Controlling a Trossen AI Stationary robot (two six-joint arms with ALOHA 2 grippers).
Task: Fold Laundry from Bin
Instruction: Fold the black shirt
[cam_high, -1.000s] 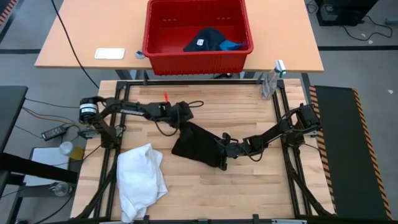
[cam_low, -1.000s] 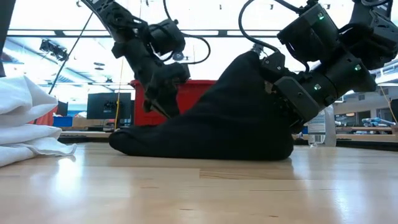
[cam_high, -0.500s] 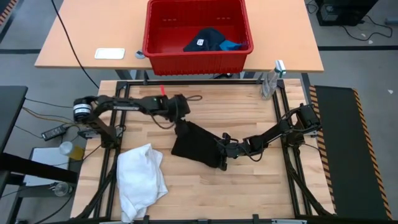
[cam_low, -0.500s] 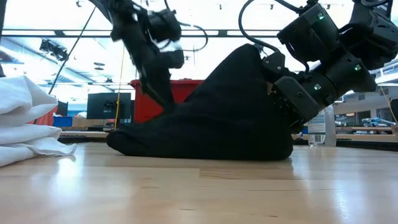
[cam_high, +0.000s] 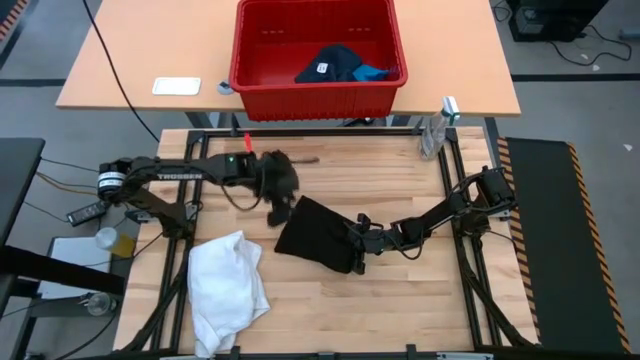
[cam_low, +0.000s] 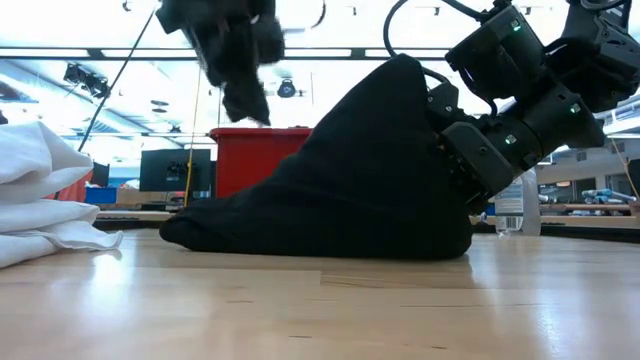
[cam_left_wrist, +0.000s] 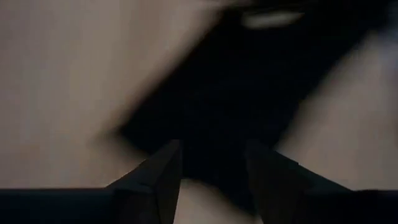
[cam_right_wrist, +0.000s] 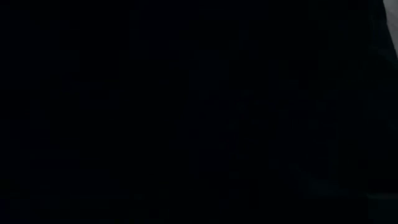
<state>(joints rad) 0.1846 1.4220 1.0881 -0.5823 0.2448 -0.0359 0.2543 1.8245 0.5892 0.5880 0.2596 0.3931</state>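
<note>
The black garment (cam_high: 315, 235) lies mid-table. Its right end is raised at my right gripper (cam_high: 357, 248), which is shut on it. Its left end (cam_low: 200, 232) rests on the wood. My left gripper (cam_high: 277, 210) hovers open above the garment's far left corner. In the left wrist view my left gripper (cam_left_wrist: 211, 180) has nothing between its fingers and the dark cloth lies beyond. The white garment (cam_high: 228, 290) sits bunched at the near left. The red bin (cam_high: 315, 100) stands on the far table, holding a dark navy garment (cam_high: 330, 63) with a white tag and a small blue one (cam_high: 372, 72). My right gripper holds the black garment at its right, near end (cam_high: 348, 252), coming slanting down from the table's right. Cloth covers the right wrist view, so the hold itself is hidden. That end stands lifted (cam_low: 400, 85), and the cloth slopes down to the table on the left.
A spray bottle (cam_high: 436, 130) stands at the far right corner of the work table. A small white card (cam_high: 176, 86) lies on the far table, left of the bin. Bare wood lies near the front edge, right of the white garment.
My left gripper has opened and let go of the black garment's far left corner. It has then risen and drawn back toward the table's left. The freed left end has settled onto the table and spread a little. The right end stays raised.
</note>
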